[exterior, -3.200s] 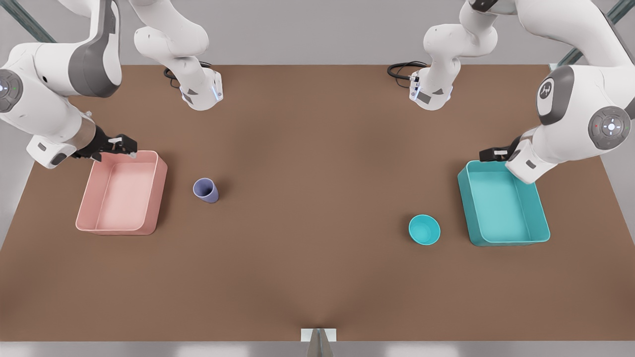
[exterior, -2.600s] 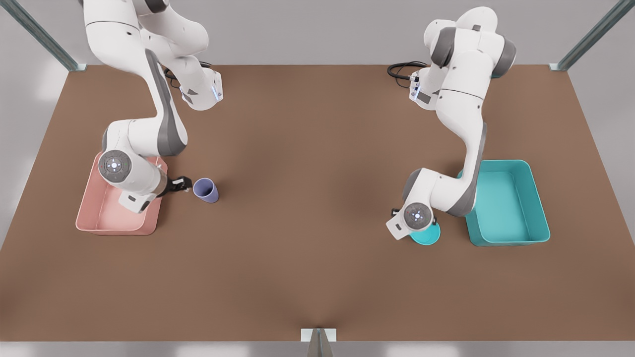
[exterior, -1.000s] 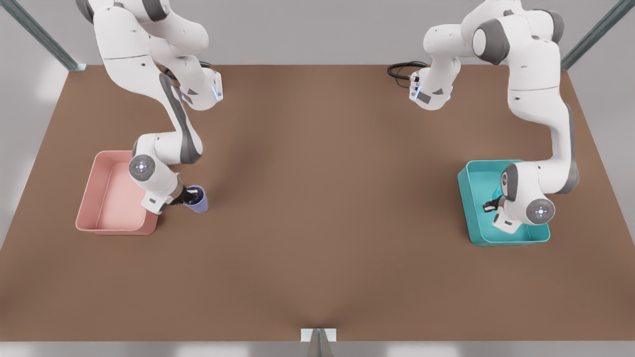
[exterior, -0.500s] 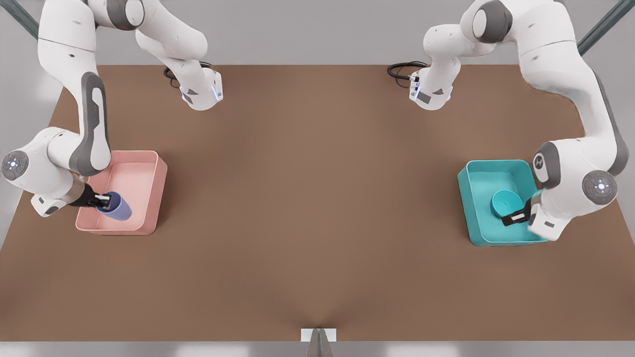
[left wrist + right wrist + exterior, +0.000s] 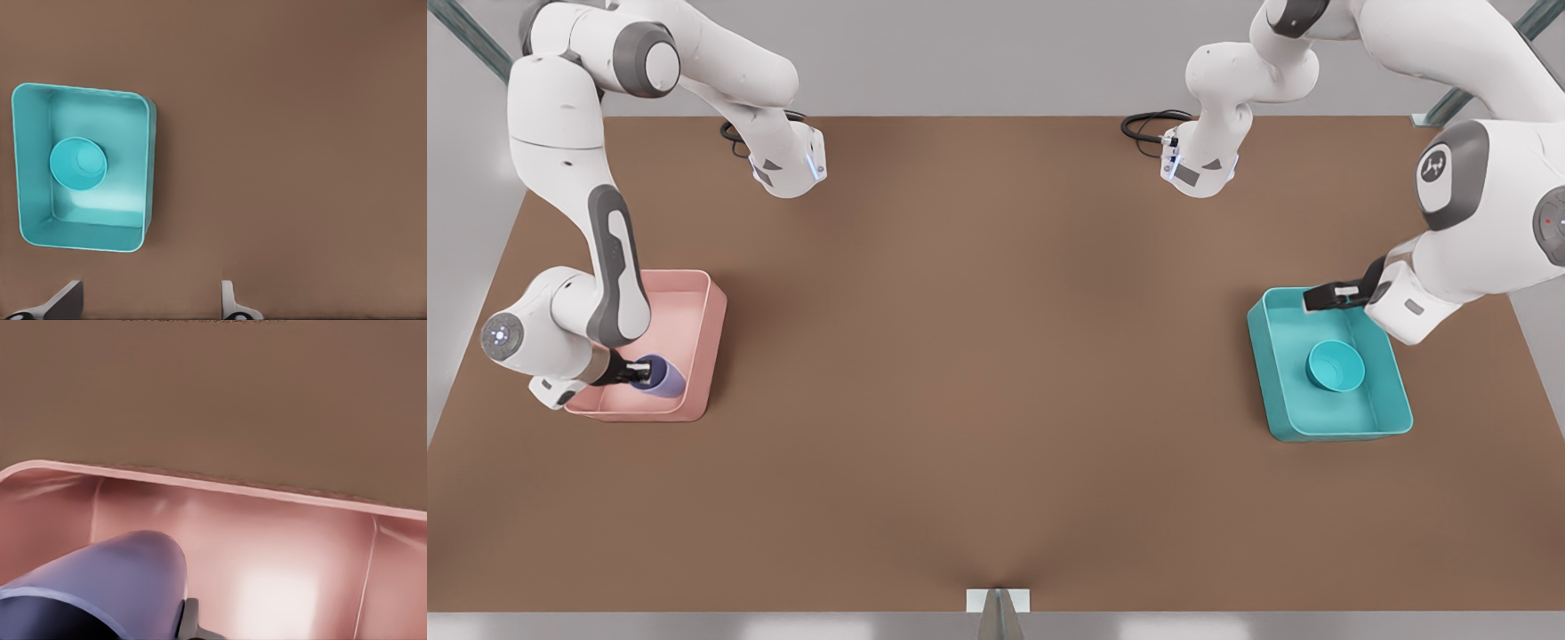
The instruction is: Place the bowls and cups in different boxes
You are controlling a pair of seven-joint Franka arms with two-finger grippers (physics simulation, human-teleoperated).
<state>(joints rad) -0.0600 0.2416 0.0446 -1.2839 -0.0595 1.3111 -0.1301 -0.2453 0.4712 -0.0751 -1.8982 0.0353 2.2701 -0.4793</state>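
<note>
Bowl [image 5: 1335, 365] — just released into teal box [image 5: 1272, 373]; left gripper [image 5: 1327, 295] fingers spread, withdrawn. Cup [image 5: 660, 375] — lowered into pink box [image 5: 713, 342], right gripper [image 5: 636, 371] still pinching it.

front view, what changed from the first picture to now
The cup went from the table into the pink box, tilted and gripped by the right gripper. The bowl went from the table into the teal box; the left gripper let it go and pulled back over the box's far rim, fingers open. Both boxes stayed where they were.
</note>
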